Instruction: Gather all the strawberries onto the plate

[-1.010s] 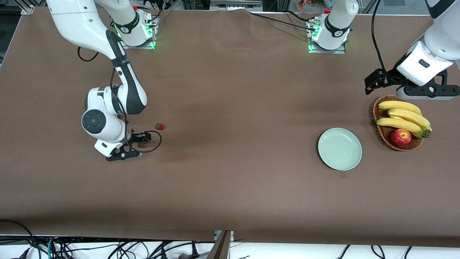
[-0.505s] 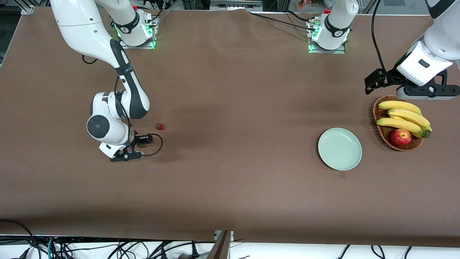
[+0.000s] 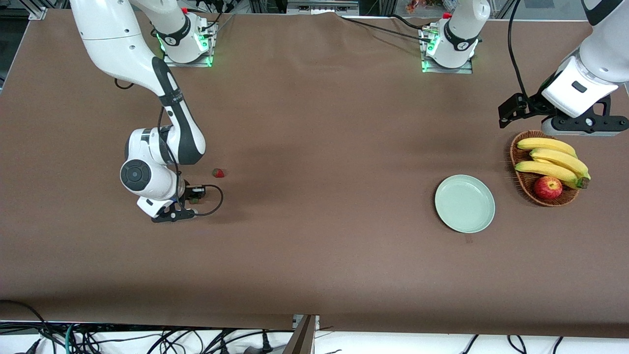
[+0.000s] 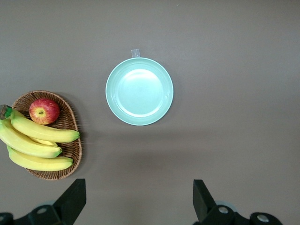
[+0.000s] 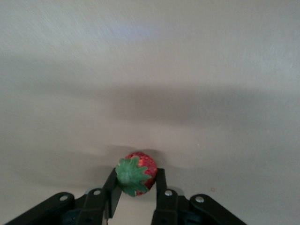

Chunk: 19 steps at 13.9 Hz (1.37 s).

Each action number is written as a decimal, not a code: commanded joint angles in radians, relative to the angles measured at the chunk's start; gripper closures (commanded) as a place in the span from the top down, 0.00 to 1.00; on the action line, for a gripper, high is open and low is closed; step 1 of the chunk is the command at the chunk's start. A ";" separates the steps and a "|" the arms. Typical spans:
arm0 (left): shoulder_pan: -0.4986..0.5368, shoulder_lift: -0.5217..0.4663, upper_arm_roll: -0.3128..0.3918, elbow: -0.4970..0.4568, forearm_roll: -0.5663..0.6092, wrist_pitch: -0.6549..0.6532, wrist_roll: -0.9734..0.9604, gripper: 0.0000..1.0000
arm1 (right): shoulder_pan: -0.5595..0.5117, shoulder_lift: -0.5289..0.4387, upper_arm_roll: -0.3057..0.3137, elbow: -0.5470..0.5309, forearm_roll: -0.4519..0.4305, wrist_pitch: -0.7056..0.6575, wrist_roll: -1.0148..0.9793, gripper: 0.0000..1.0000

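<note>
Red strawberry (image 5: pixel 136 173) between black fingers (image 5: pixel 161 185)

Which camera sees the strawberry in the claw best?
The right wrist view: the strawberry sits pinched in the right claw. The front view shows only a dark speck. The left wrist view misses it.

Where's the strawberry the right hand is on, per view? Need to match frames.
Front view: the strawberry sits on the table at the right arm's end, between the right hand's fingers, mostly hidden by them; a second strawberry lies farther from the camera.
Left wrist view: not in it; only plate and basket show.
Right wrist view: clamped between the fingers, leafy top facing the camera.
Shared landmark: the right hand itself.
</note>
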 commanded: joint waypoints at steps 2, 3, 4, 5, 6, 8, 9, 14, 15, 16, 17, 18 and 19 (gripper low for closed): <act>-0.004 -0.007 0.005 0.000 0.000 -0.012 0.007 1.00 | 0.039 -0.011 0.019 0.195 0.016 -0.214 0.077 0.16; -0.004 -0.007 0.005 0.000 0.000 -0.012 0.008 1.00 | 0.072 0.006 0.026 0.283 0.015 -0.284 0.163 0.16; -0.004 -0.007 0.005 0.000 0.000 -0.012 0.008 1.00 | 0.108 0.033 0.029 0.341 0.016 -0.308 0.235 0.16; -0.004 -0.007 0.005 0.000 0.000 -0.012 0.008 1.00 | 0.143 0.062 0.039 0.395 0.016 -0.311 0.297 0.16; -0.004 -0.007 0.005 0.000 0.000 -0.012 0.008 1.00 | 0.164 0.098 0.056 0.443 0.030 -0.307 0.358 0.16; -0.004 -0.007 0.005 0.000 0.000 -0.012 0.008 1.00 | 0.171 0.160 0.149 0.507 0.128 -0.265 0.453 0.17; -0.004 -0.007 0.005 0.000 0.000 -0.012 0.008 1.00 | 0.172 0.185 0.198 0.529 0.174 -0.215 0.499 0.17; -0.004 -0.007 0.005 0.000 0.000 -0.012 0.007 1.00 | 0.361 0.266 0.253 0.531 0.188 0.157 0.856 0.21; -0.004 -0.007 0.005 0.000 0.000 -0.012 0.008 1.00 | 0.411 0.302 0.253 0.531 0.185 0.263 0.925 0.21; -0.004 -0.007 0.005 0.000 0.000 -0.014 0.008 1.00 | 0.451 0.344 0.250 0.534 0.177 0.358 0.967 0.21; -0.004 -0.007 0.005 0.000 0.000 -0.014 0.008 1.00 | 0.503 0.383 0.237 0.547 0.174 0.431 0.987 0.21; -0.004 -0.007 0.005 0.000 0.000 -0.014 0.008 1.00 | 0.545 0.400 0.207 0.557 0.174 0.459 1.025 0.25; -0.004 -0.007 0.005 0.000 0.000 -0.014 0.008 1.00 | 0.571 0.397 0.176 0.560 0.174 0.460 1.076 0.38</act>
